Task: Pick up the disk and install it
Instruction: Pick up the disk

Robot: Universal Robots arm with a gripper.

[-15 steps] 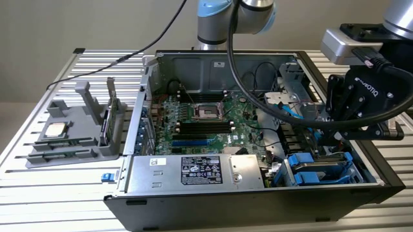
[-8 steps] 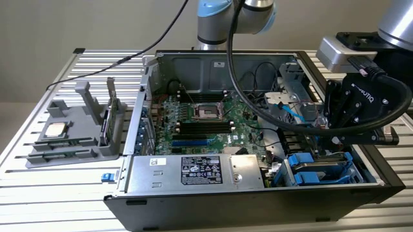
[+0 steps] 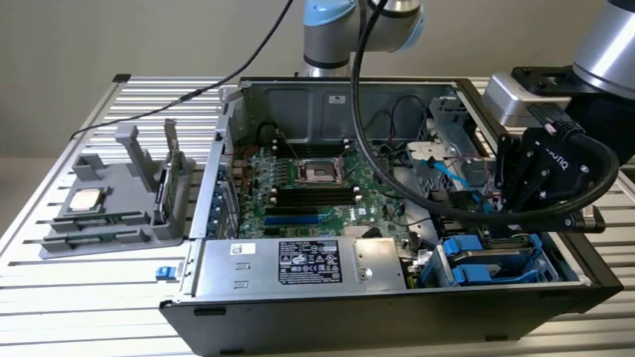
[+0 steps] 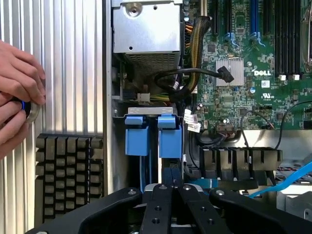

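High and well back, the exterior view tilts down over the open computer case (image 3: 397,312) on the ribbed tabletop (image 3: 89,297), with the whole case in frame. The arm's base (image 3: 332,37) stands at 12 o'clock and the hand (image 3: 521,219) hangs at 3 o'clock. The wrist view sits close above, looking straight down past the hand's own black linkage into the case. Both views take in the blue carrier tabs (image 3: 462,249), the silver power supply (image 3: 297,264) and the green motherboard (image 3: 308,197).
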